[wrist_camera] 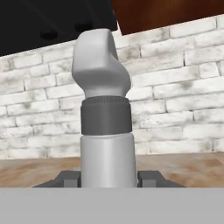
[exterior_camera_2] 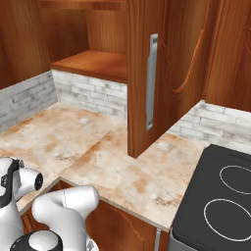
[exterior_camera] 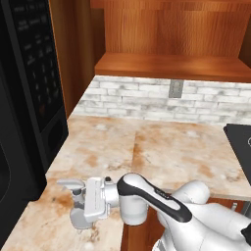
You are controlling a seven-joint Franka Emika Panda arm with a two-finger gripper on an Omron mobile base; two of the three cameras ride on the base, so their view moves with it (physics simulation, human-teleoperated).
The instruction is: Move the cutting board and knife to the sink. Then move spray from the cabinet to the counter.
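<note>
My gripper [exterior_camera: 82, 205] is shut on the spray [exterior_camera: 74, 202], a light grey bottle with a trigger head, held low over the front left of the counter [exterior_camera: 166, 152]. In the hand view the spray [wrist_camera: 105, 127] stands upright between my two fingertips [wrist_camera: 151, 178], its neck ringed by a dark collar. I cannot tell whether its base touches the stone. The open cabinet [exterior_camera: 171, 66] with its bare wooden shelf hangs above and behind; its shelf [exterior_camera_2: 93, 63] also shows in the right base view. The cutting board, knife and sink are out of view.
A tall black appliance [exterior_camera: 29, 98] walls off the counter's left side. The cabinet's open door [exterior_camera_2: 157, 73] hangs out over the counter [exterior_camera_2: 59, 137]. A black cooktop [exterior_camera_2: 220, 201] lies to the right. White brick backsplash [exterior_camera: 147, 103] with an outlet [exterior_camera: 175, 88] runs behind.
</note>
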